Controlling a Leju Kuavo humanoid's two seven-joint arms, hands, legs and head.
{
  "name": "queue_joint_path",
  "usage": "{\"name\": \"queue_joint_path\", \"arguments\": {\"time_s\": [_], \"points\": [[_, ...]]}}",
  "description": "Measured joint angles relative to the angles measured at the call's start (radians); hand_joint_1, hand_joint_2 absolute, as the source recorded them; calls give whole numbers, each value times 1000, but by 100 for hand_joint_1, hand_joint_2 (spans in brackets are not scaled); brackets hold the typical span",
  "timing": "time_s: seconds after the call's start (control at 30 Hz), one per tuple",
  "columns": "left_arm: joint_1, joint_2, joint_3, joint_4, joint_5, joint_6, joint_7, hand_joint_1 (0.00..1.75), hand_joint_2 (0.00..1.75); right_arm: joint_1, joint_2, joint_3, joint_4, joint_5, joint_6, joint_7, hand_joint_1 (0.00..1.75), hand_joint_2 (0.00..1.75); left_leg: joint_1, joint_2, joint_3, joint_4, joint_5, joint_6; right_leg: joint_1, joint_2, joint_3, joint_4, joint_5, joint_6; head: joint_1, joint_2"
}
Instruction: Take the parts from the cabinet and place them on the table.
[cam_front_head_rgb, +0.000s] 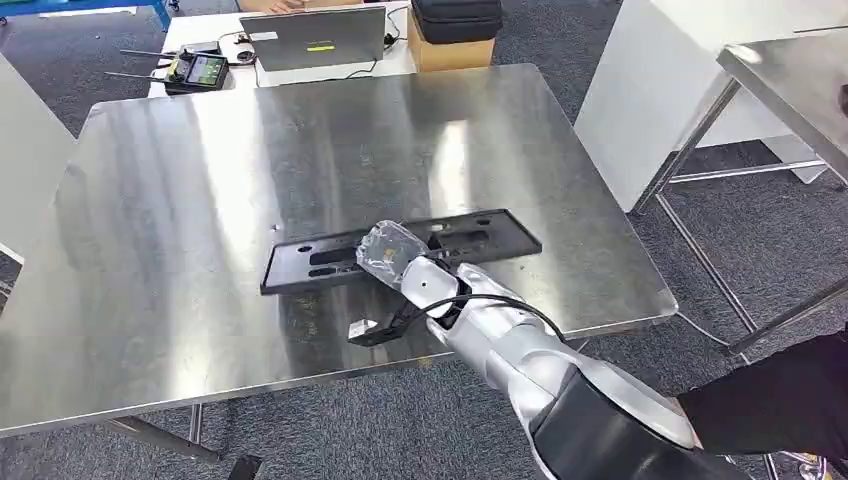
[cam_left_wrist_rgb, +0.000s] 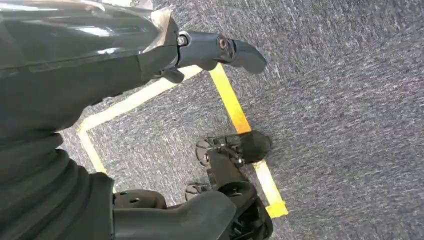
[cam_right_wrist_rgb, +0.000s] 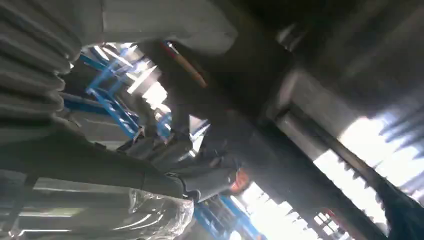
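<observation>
Where the long black part (cam_front_head_rgb: 400, 250) lies flat on the steel counter (cam_front_head_rgb: 180, 200), we see the right hand (cam_front_head_rgb: 395, 255) moving over its middle, grip unclear; left hand (cam_left_wrist_rgb: 220, 50) hangs empty, fingers (cam_left_wrist_rgb: 245, 54) apart.

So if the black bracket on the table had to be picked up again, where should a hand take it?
Across its narrow width near the middle, coming down from above. The bracket lies flat on the table, long and thin, so its long edges are the ones to pinch; the right hand is over its middle already.
</observation>
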Motion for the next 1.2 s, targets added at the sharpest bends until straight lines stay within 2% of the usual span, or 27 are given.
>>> {"name": "queue_joint_path", "arguments": {"time_s": [0.17,0.37,0.4,0.57,0.67,0.73,0.83,0.93,1.0,1.03,1.1,1.13,1.2], "points": [[0,-6,0,0,1,-3,11,0,175,-1,-11,0,10,0,36,41,0,0,2,0,1,0,0,0,0,0,6,0,0,0,0,0],[-2,-11,0,0,6,-10,12,0,175,-1,-17,0,14,0,39,67,0,0,3,0,4,0,0,-1,0,0,5,0,0,-1,0,0],[-2,-11,0,0,6,-10,12,0,0,-1,-18,0,14,0,39,68,0,0,3,0,5,0,-1,-1,1,0,3,0,-1,-1,0,0],[-2,-12,0,0,7,-10,12,0,0,-2,-19,-2,14,-22,24,90,0,0,3,0,5,0,-1,-1,1,0,1,0,-1,-1,0,0],[-2,-12,0,0,7,-23,15,0,0,-7,-19,-37,14,-58,-47,98,0,0,3,0,5,0,-1,-1,1,0,4,0,-1,-1,0,0],[-2,-11,0,0,7,-28,16,0,0,-13,-16,-65,7,-86,-140,90,0,0,3,0,5,0,0,-1,1,0,10,1,0,0,1,0],[-2,-11,0,0,8,-27,24,0,0,-21,3,-136,-30,-146,-358,31,0,0,3,1,5,0,0,-1,1,0,10,1,0,0,1,0],[-4,-11,0,0,8,-20,33,0,0,-32,30,-205,-91,-206,-426,-20,0,0,3,0,6,0,0,-1,1,0,6,1,-1,-1,0,0],[-4,-11,0,0,8,-7,40,0,0,-8,39,-254,-206,-350,-451,-110,0,0,4,0,6,-1,-1,-2,1,-1,3,1,-2,-2,0,0],[-5,-11,0,0,9,0,39,0,0,11,39,-276,-285,-465,-450,-159,0,0,4,0,6,-1,-1,-2,1,-1,4,1,-2,-2,0,0],[-5,-10,0,0,11,3,32,0,0,55,39,-310,-468,-675,-416,-221,0,0,4,-1,6,-1,-1,-2,1,-2,3,1,-2,-2,0,0],[-5,-9,0,0,11,3,31,0,0,75,39,-325,-547,-722,-395,-230,0,0,4,-1,6,-1,-1,-2,1,-2,3,1,-2,-2,0,0],[-5,-8,0,0,11,3,29,0,0,106,39,-353,-656,-703,-371,-241,0,0,4,-1,6,-1,-1,-2,1,-2,3,0,-2,-2,0,0]]}}
